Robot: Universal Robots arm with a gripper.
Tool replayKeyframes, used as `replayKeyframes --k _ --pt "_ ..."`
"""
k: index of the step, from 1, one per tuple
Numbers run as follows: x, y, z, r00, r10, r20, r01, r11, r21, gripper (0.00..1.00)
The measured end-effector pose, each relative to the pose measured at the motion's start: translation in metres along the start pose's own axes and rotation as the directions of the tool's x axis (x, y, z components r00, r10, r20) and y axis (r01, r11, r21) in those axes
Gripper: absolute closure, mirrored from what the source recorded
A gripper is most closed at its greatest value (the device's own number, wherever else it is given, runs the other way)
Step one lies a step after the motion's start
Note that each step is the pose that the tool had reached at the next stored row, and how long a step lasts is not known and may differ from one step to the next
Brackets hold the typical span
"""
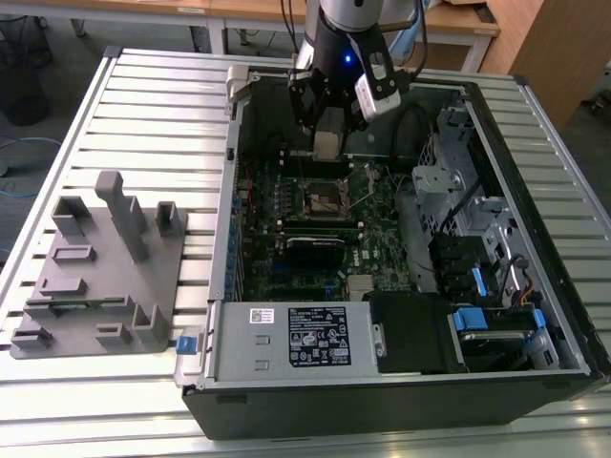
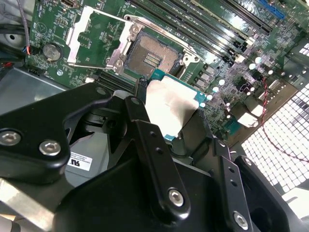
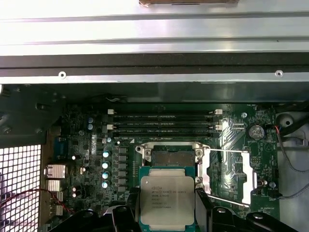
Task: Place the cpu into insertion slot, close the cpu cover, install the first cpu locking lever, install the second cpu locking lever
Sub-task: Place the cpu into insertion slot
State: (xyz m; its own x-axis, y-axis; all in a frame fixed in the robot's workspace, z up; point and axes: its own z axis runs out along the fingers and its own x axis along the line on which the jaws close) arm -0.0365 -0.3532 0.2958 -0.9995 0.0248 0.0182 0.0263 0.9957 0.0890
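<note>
My gripper (image 1: 327, 141) hangs over the open computer case, shut on the cpu (image 3: 166, 198), a flat square chip with a silver-grey face and a green rim. In both wrist views the black fingers (image 3: 126, 218) press on two opposite edges of the cpu (image 2: 170, 107). The insertion slot (image 2: 152, 57) lies bare on the green board below, its dark centre exposed. In the first wrist view the cpu hides part of the insertion slot (image 3: 174, 157). The cpu cover (image 3: 227, 177) is swung open beside the socket, also seen as a metal frame (image 2: 94, 42).
The case (image 1: 496, 143) sits on a slatted metal table, its walls around the board. Memory slots (image 3: 164, 121) run beside the socket. A black card (image 1: 315, 250), the power supply (image 1: 305, 336) and a drive cage (image 1: 458, 191) crowd the board. A grey fixture (image 1: 105, 267) stands at the exterior view's left.
</note>
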Motion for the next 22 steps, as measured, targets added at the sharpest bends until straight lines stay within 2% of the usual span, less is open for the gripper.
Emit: replayKeyframes --k 9,22 --pt "0.0 -0.0002 0.0022 1.0 0.0 0.0003 0.0 1.0 -0.0004 0.46" --pt "-0.0005 -0.0022 0.0251 1.0 0.0 0.0015 0.0 1.0 0.0 0.46"
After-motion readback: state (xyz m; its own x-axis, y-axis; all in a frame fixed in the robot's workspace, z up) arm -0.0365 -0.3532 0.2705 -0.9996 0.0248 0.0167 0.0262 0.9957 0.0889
